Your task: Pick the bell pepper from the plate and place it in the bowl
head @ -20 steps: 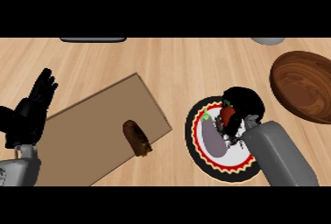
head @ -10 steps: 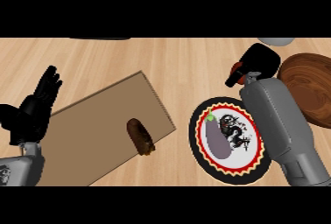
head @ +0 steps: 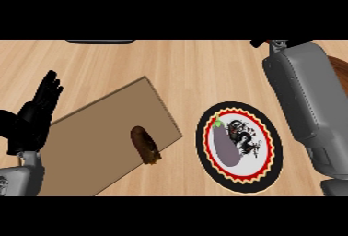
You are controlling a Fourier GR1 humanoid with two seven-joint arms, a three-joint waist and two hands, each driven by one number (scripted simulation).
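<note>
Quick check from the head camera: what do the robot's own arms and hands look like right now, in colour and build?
Both forearms are smooth grey casings with rounded edges. The right forearm is a long, bulky grey shell with a seam near its upper end. The left forearm shows only a short grey section at the lower edge. The left hand is matt black with slim fingers. The right hand is nearly all out of view. No cables visible, but the left forearm has a small dark marking.

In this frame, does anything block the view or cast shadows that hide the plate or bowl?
Head view: even light, no glare; the plate shows in full, with only a soft shadow round its rim; the right forearm covers nearly all of the bowl, and the right hand is mostly cut off at the top edge; the left hand rests open at the left.
</note>
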